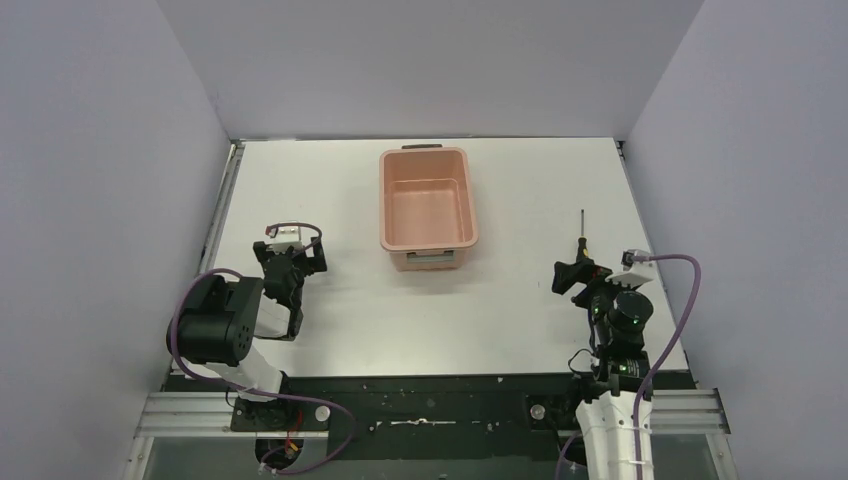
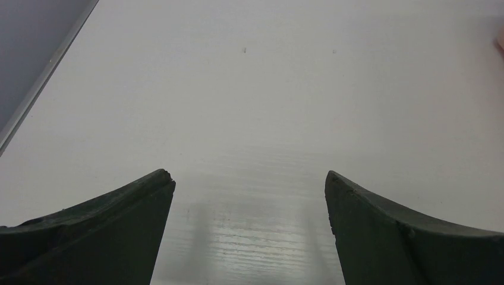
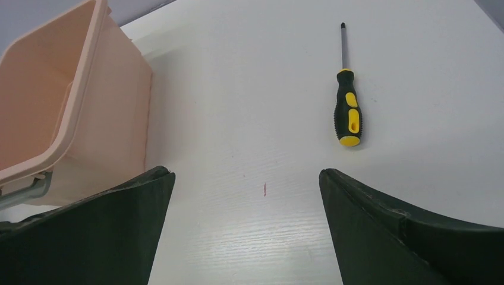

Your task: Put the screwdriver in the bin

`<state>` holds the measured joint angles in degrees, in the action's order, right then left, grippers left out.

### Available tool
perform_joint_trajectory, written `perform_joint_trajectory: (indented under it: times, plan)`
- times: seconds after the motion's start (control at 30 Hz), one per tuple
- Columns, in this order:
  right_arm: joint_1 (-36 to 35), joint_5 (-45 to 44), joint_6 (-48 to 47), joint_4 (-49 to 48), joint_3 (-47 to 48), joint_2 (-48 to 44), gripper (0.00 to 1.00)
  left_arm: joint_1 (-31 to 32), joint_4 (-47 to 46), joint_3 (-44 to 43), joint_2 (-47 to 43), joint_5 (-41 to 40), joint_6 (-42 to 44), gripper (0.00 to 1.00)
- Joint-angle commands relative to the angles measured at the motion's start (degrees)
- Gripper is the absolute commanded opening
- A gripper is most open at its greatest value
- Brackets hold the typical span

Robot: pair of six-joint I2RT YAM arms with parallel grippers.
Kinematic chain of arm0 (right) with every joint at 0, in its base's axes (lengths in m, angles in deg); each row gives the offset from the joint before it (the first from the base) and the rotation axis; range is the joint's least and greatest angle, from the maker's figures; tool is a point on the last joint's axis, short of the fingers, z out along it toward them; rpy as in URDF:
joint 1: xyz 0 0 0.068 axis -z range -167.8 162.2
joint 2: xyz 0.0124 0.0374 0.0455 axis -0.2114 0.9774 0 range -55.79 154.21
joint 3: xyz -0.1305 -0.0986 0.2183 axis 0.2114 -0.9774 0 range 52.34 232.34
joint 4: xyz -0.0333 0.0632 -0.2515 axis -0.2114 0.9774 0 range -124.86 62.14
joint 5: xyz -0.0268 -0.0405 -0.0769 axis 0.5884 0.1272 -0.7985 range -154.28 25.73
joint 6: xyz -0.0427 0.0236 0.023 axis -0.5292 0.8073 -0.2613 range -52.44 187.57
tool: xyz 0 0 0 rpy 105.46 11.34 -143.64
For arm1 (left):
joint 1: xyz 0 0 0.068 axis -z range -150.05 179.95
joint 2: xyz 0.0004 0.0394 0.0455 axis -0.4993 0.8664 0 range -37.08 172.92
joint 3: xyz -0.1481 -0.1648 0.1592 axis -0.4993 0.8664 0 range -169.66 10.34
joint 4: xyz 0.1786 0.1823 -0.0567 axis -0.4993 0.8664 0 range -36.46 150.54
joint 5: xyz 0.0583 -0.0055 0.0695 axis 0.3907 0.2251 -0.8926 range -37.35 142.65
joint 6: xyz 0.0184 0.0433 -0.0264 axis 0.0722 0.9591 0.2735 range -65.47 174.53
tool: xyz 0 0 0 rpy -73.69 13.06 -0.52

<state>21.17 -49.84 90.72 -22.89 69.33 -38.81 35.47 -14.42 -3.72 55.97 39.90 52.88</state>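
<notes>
Right tool spread wide, holding nothing, dark curved fingers over the white, faintly grained surface. Screwdriver lies flat just ahead, slightly right: ribbed black handle with yellow inlays and yellow butt toward the arm, slim dark metal shaft pointing away, long axis running near-to-far. Salmon-pink smooth plastic bin, rounded corners, grey handle, sits well left of it, apart. Left tool also spread, nothing between, over the surface.

Overhead view, low wrist views (bin shared)
</notes>
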Motion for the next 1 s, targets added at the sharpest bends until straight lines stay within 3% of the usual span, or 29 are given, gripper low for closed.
perform_joint_trajectory:
  times: [0.0,0.13,0.23,0.6,0.77,0.97]
  plan:
    - [-0.02,-0.30,-0.27,-3.09,1.78,1.62,1.00,-0.25,-1.66,-0.26,-0.86,1.06,0.42,0.97]
    - [-0.01,-0.12,-1.13,-3.72,7.40,5.62,1.00,-0.27,-1.64,-0.26,-0.85,1.14,0.40,0.97]
    - [-0.01,-3.70,-2.79,0.40,17.15,14.70,1.00,-0.25,-1.63,-0.26,-0.80,1.11,0.45,0.97]
    - [0.17,-16.95,-14.14,39.55,72.02,68.44,1.00,-0.29,-1.67,-0.27,-0.84,1.06,0.44,0.97]
    - [0.77,-17.60,-15.76,40.43,73.76,82.43,1.00,-0.25,-1.65,-0.26,-0.81,1.10,0.42,0.97]
    - [0.78,-15.95,-14.71,34.41,66.86,92.15,0.96,-0.27,-1.70,-0.26,-0.83,1.04,0.42,0.97]
